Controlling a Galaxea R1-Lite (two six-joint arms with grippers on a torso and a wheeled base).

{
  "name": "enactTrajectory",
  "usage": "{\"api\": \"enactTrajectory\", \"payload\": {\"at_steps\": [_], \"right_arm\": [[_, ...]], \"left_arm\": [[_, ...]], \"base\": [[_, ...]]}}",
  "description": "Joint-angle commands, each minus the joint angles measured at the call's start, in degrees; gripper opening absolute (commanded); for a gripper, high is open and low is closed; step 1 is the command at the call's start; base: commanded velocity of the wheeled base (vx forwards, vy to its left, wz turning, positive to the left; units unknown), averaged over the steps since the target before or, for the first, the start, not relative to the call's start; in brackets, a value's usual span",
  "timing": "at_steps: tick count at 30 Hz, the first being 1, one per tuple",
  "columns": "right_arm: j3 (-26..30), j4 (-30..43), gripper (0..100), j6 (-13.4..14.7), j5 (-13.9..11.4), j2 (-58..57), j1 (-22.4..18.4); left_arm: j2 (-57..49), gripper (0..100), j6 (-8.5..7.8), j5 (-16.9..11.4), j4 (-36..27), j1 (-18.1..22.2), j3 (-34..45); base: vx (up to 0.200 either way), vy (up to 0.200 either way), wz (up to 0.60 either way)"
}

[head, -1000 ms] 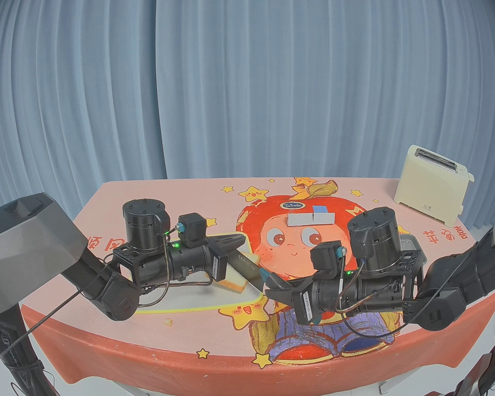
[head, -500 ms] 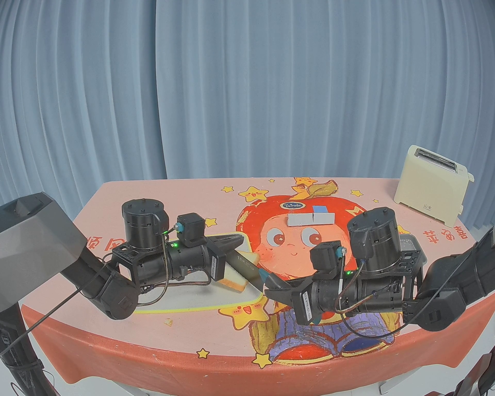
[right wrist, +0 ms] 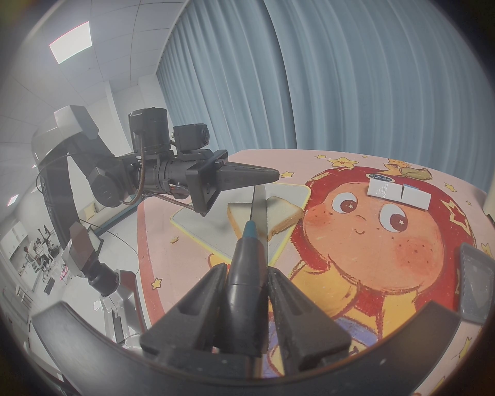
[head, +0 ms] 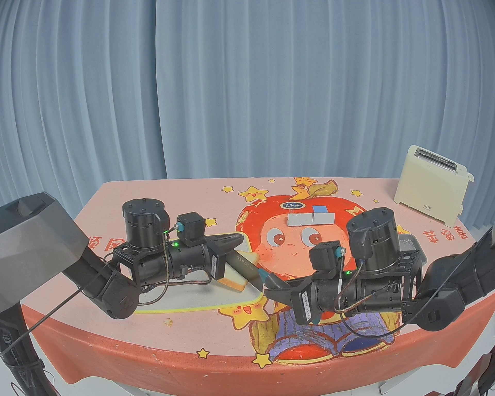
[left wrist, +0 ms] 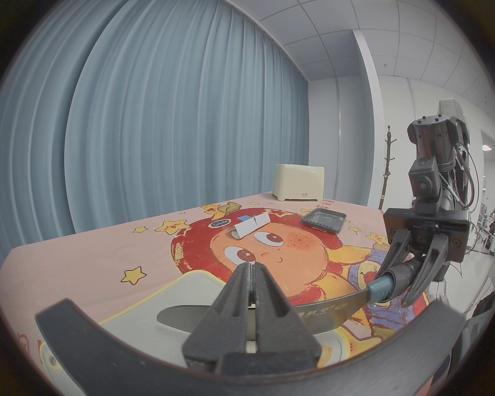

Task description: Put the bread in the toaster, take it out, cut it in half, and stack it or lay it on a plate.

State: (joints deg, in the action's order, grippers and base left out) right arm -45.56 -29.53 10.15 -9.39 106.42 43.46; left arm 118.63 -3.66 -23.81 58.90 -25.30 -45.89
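Tablecloth | right tool grips knife across bread | unchanged

We are in a lab-like office room: pleated blue curtains across the upper frame, tiled ceiling and light panel at upper left of the right wrist view

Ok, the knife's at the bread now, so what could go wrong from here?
1. The bread looks unheld. The left gripper is shut and hangs just over it, so the slice may slide on the board under the knife.
2. The blade runs close beside the left gripper, so a sideways drift could strike it.
3. The right gripper holds only the handle, so the knife may twist and cut off-centre.
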Motion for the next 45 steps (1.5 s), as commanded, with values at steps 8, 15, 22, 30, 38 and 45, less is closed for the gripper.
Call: {"api": "enactTrajectory", "payload": {"at_steps": [8,15,22,30,38,45], "right_arm": [[-0.8,-0.1,0,0.0,-0.1,0.3,0.5],[-1.6,-0.1,0,0.0,-0.2,0.5,0.7],[-1.8,-0.1,0,0.1,-0.2,1.5,1.0],[-1.5,0.0,0,0.1,-0.1,1.9,0.9],[-1.4,0.1,0,0.1,0.0,2.4,0.9],[-1.0,0.1,0,0.1,0.0,2.4,0.7]], "left_arm": [[0.3,0,0.05,0.0,-0.2,0.1,-0.9],[0.0,0,0.05,-0.1,-0.4,0.7,-1.6],[0.3,0,0.05,0.0,-0.3,0.8,-1.0],[0.6,0,0.05,0.0,-0.2,0.8,-0.8],[0.0,0,0.05,-0.1,-0.5,0.3,-1.1],[0.0,0,0.05,-0.1,-0.5,0.2,-1.0]], "base": [[0.000,0.000,0.00],[0.000,0.000,0.00],[0.000,0.000,0.00],[0.000,0.000,0.00],[0.000,0.000,0.00],[0.000,0.000,0.00]]}}
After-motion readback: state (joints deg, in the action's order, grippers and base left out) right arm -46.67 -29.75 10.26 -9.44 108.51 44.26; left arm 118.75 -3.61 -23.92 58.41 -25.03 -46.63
